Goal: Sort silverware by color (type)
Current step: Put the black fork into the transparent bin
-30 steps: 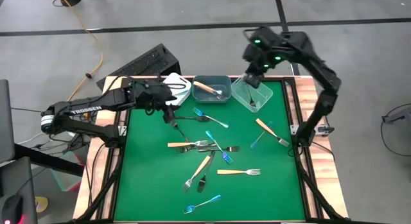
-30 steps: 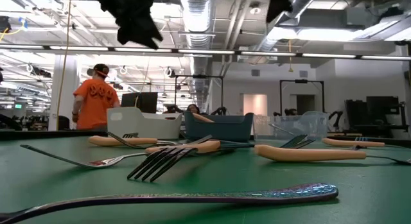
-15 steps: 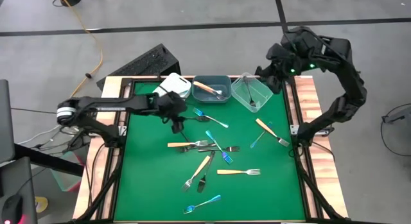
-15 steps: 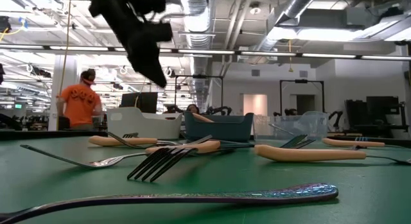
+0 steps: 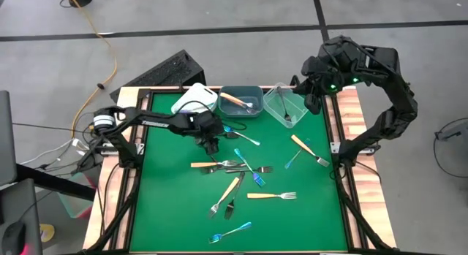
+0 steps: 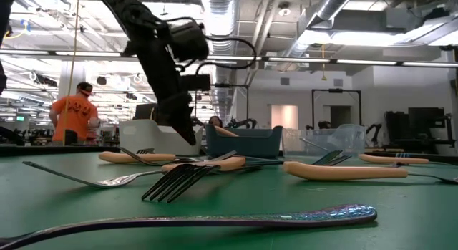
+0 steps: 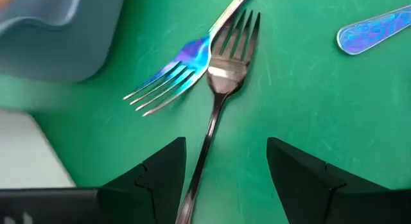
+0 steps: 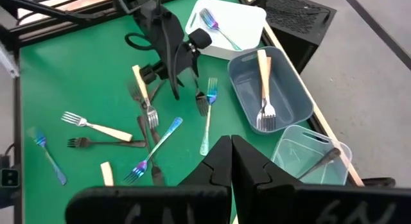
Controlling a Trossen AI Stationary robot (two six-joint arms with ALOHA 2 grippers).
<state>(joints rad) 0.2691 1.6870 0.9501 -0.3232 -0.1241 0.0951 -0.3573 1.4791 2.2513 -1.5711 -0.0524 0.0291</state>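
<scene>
Forks with blue, orange or black handles lie scattered on the green mat. My left gripper is open, low over the mat's far-left part. Its fingers stand on either side of a dark fork's handle without touching it. That fork's head lies beside a blue fork's tines. My right gripper is shut and holds nothing; it hangs high near the clear bin, by the far-right corner.
Three bins stand along the far edge: the white bin holds a blue fork, the grey-blue bin two orange-handled forks, the clear bin a dark one. A person in orange walks far behind the table.
My left gripper has moved from the white bin toward the table's right and near side and come down over the dark fork. My right arm has drawn back from above the clear bin toward the table's right edge, then held still. The person has walked left.
</scene>
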